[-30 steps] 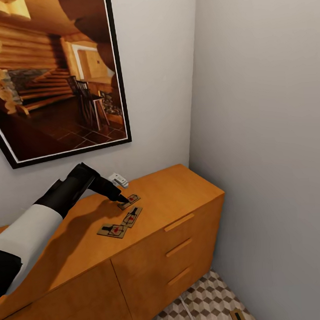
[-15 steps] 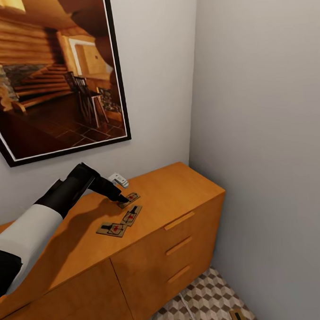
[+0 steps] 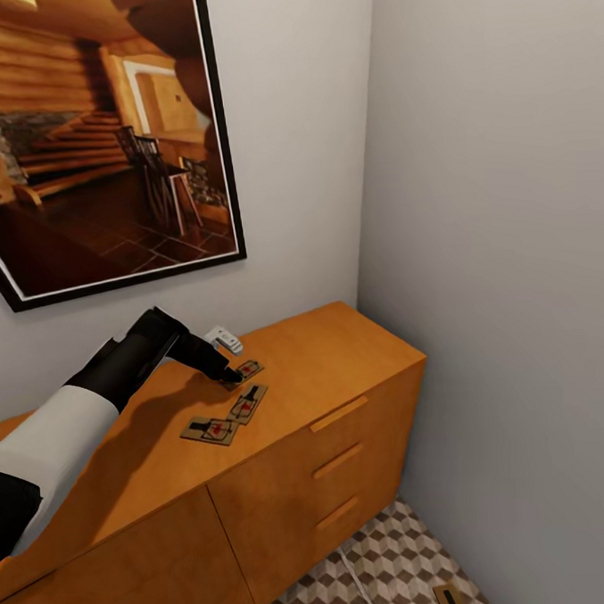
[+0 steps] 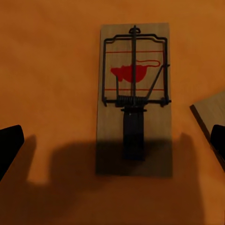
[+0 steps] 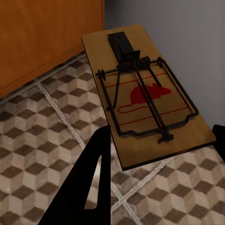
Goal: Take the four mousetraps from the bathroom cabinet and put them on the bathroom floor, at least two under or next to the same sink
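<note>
Three mousetraps lie on the flat top of the orange-brown cabinet (image 3: 341, 353): one farthest back (image 3: 250, 369), one in the middle (image 3: 247, 404) and one nearest (image 3: 211, 430). My left gripper (image 3: 231, 376) hangs just over the farthest one. In the left wrist view that mousetrap (image 4: 134, 98) lies flat between the open gripper (image 4: 114, 143), whose fingertips (image 4: 9, 145) stand wide apart; a neighbouring trap's corner (image 4: 211, 115) shows beside it. My right gripper (image 5: 159, 147) is shut on a fourth mousetrap (image 5: 145, 93), held tilted above the cube-patterned bathroom floor (image 5: 42, 136); this trap (image 3: 450, 599) also shows low in the head view.
A small white part of my left gripper shows against the back wall. A large framed picture (image 3: 96, 145) hangs above the cabinet. A grey side wall (image 3: 515, 280) closes the corner right of the cabinet, leaving a narrow strip of floor (image 3: 389, 556) in front of the drawers.
The head view has shifted slightly, so the cabinet and picture sit a little higher. My left gripper has stayed over the farthest mousetrap. The traps on the cabinet have not moved.
</note>
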Motion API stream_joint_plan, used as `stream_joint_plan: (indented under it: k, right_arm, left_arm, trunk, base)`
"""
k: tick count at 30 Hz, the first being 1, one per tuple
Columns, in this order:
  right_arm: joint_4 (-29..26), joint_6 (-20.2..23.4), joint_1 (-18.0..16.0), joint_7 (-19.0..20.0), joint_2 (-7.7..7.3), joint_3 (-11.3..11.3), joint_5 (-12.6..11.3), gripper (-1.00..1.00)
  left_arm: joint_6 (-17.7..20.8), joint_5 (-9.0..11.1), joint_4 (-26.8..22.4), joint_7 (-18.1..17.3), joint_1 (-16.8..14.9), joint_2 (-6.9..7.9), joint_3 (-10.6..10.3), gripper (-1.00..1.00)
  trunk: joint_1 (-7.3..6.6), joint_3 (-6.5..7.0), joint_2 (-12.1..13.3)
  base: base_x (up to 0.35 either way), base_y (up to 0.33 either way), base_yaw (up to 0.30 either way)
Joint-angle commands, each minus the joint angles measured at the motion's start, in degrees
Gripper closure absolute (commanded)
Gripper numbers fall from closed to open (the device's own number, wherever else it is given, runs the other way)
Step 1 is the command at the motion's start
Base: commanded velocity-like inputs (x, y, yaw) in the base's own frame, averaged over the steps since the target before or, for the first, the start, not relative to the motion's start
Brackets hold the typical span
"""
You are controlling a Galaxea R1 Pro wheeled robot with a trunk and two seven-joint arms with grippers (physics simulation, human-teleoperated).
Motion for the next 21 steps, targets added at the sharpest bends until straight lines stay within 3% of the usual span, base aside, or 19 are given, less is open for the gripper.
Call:
stream_joint_plan:
  k: [1,21]
  right_arm:
    - [0.0,-0.1,0.0,-0.2,0.02,0.5,-0.5,1.0]
    - [0.0,-0.1,0.0,-0.2,0.02,0.5,-0.5,1.0]
  left_arm:
    - [0.1,-0.6,-0.1,-0.5,0.0,0.03,-0.1,-1.0]
    - [0.1,-0.6,0.1,-0.5,-0.1,0.03,-0.1,-1.0]
  trunk:
    - [0.0,-0.13,0.0]
    - [0.0,-1.46,0.0]
  base:
    - [0.0,0.0,0.0]
    - [0.0,0.0,0.0]
